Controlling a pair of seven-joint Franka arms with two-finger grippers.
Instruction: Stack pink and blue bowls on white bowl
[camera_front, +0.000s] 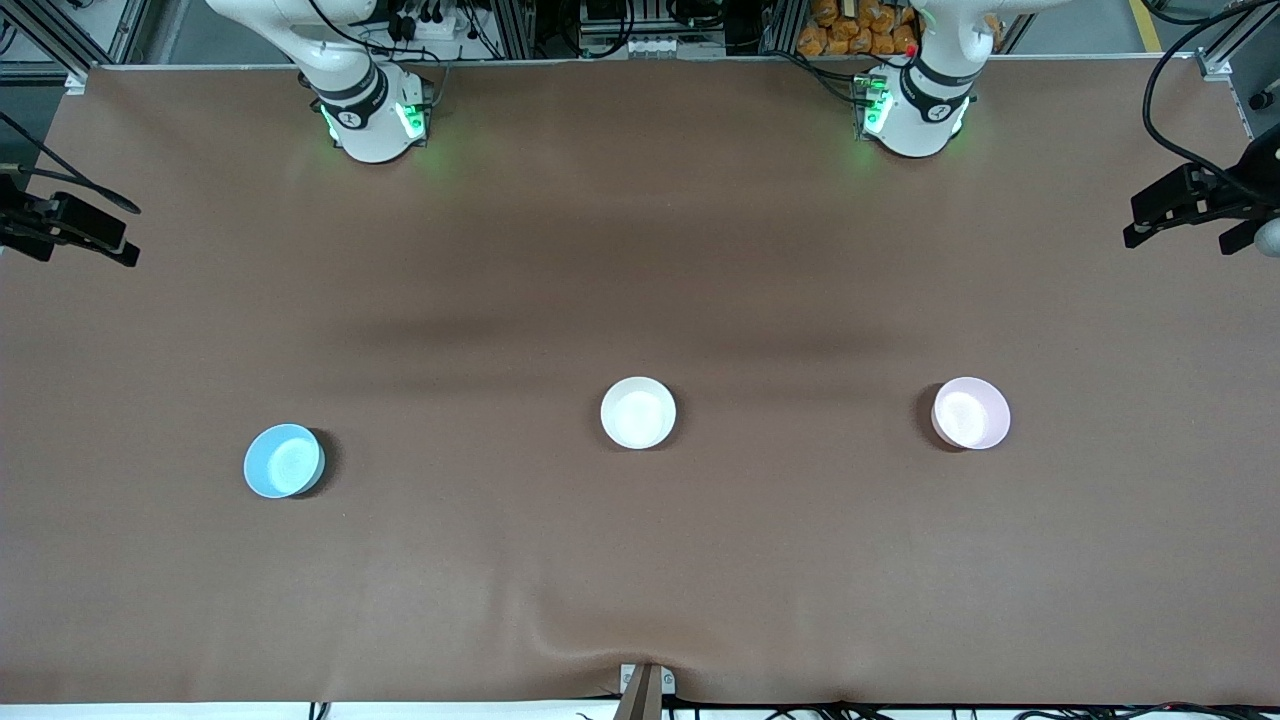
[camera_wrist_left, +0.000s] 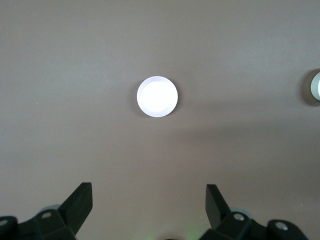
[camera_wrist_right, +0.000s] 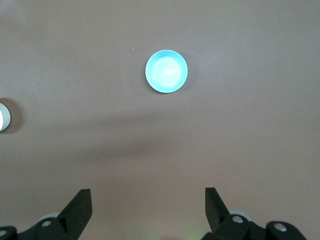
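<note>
Three bowls stand apart on the brown table. The white bowl (camera_front: 638, 412) is in the middle. The pale pink bowl (camera_front: 970, 412) is toward the left arm's end. The sky-blue bowl (camera_front: 284, 460) is toward the right arm's end, a little nearer the front camera. My left gripper (camera_wrist_left: 149, 187) is open and empty, high over the table, with the pink bowl (camera_wrist_left: 157, 96) below it and the white bowl (camera_wrist_left: 316, 87) at the view's edge. My right gripper (camera_wrist_right: 148, 192) is open and empty, high over the table, with the blue bowl (camera_wrist_right: 166, 71) below it. Both grippers show in the front view.
My black grippers hang over both ends of the table (camera_front: 70, 225) (camera_front: 1195, 205). A small clamp (camera_front: 645, 685) sits at the front edge, where the brown cloth is wrinkled. The arm bases (camera_front: 375, 115) (camera_front: 915, 110) stand along the back edge.
</note>
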